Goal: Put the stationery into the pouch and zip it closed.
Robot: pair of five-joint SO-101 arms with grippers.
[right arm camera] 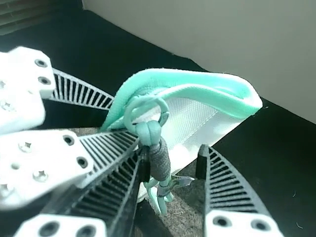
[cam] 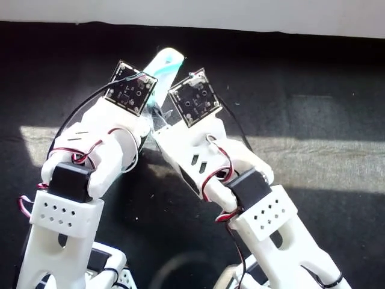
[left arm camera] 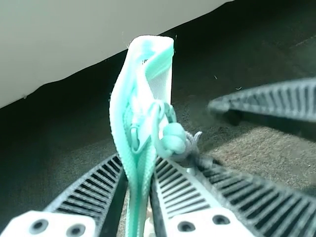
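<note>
The mint-green and white fabric pouch point(cam: 163, 65) is held off the dark felt-covered desk point(cam: 313, 120), between the two arms where they meet at the far side. Its long axis runs from the hands up and away toward the pale wall point(cam: 252, 12), with the free end highest and leaning slightly right in the high view. The left hand point(left arm camera: 138, 168) is clenched on the pouch's lower part, with the zip edge facing its camera. The right hand point(right arm camera: 173, 153) stands released, fingers spread. The knotted green-and-grey cord pull point(right arm camera: 157, 155) hangs between them, against one finger.
</note>
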